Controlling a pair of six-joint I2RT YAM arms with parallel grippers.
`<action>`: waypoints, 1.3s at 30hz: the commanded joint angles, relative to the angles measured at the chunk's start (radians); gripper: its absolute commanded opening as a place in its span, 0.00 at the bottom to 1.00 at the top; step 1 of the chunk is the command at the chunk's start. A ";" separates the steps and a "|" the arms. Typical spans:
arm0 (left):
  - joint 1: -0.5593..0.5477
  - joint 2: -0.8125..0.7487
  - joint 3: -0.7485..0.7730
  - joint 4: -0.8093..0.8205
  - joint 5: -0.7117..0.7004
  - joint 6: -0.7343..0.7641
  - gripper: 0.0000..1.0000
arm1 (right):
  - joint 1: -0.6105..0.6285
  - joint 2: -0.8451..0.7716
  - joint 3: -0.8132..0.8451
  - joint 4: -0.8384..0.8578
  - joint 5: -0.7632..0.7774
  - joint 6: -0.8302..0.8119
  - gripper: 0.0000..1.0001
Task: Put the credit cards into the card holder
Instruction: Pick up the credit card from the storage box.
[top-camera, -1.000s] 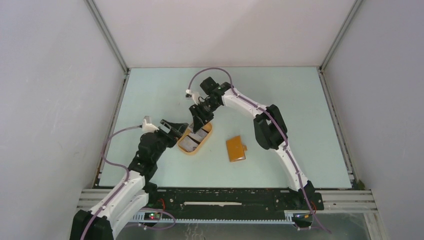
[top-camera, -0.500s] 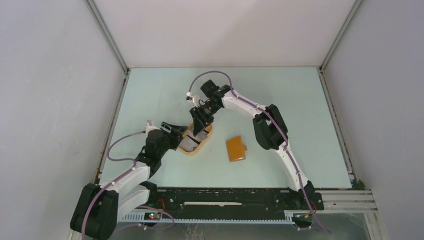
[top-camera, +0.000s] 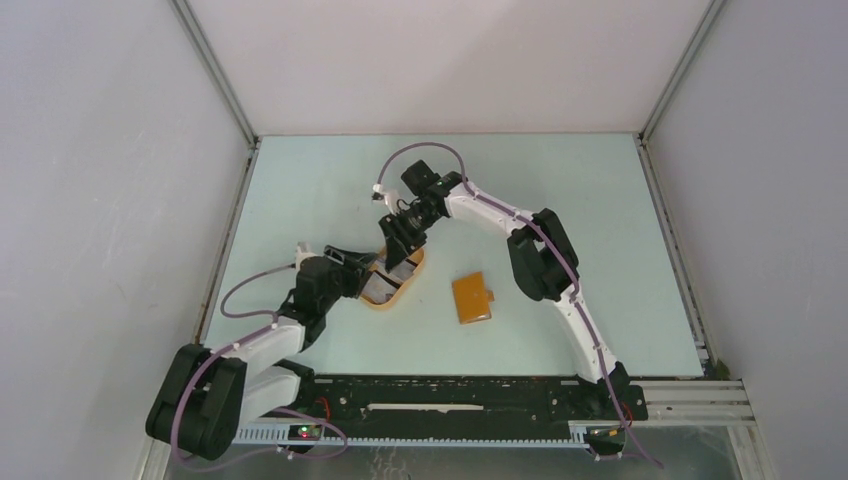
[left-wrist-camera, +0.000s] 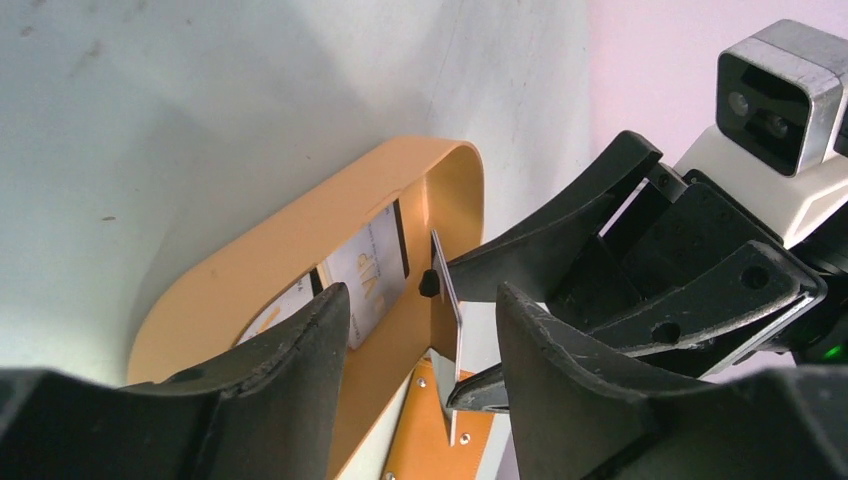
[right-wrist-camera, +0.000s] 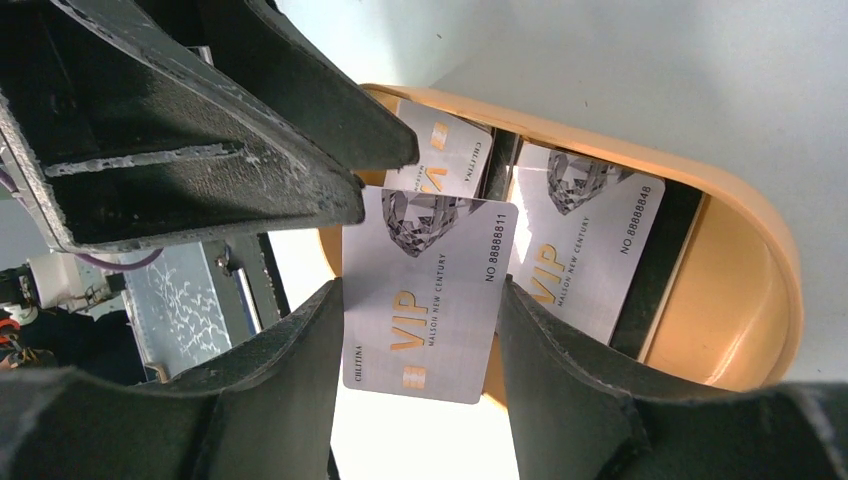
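Note:
My right gripper (right-wrist-camera: 420, 290) is shut on a credit card (right-wrist-camera: 425, 295), pinching its two long edges and holding it upright over the oval orange tray (right-wrist-camera: 770, 250). Two more credit cards (right-wrist-camera: 580, 245) lie flat inside that tray. My left gripper (left-wrist-camera: 425, 300) is open at the tray's near-left end, its fingers (left-wrist-camera: 290, 370) on either side of the held card (left-wrist-camera: 452, 310), which shows edge-on and touches neither finger. The card holder (top-camera: 472, 297), a closed orange wallet, lies on the table right of the tray (top-camera: 380, 303), away from both grippers (top-camera: 398, 245).
The two grippers meet nose to nose over the tray, with the left gripper (top-camera: 352, 268) close to the right one's fingers. Grey walls enclose the pale green table (top-camera: 600, 220) on three sides.
My left arm has dropped lower and pushed its gripper in toward the tray, and its jaws have narrowed around the held card. The right gripper has kept its place with the card.

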 joint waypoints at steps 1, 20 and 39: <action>-0.001 0.027 0.073 0.069 0.039 -0.042 0.60 | 0.014 -0.087 -0.015 0.052 -0.013 0.023 0.37; -0.017 0.120 0.078 0.157 0.061 -0.076 0.45 | 0.031 -0.118 -0.085 0.174 0.006 0.047 0.38; -0.031 0.226 0.100 0.216 0.055 0.003 0.00 | 0.017 -0.109 -0.094 0.171 0.075 0.029 0.55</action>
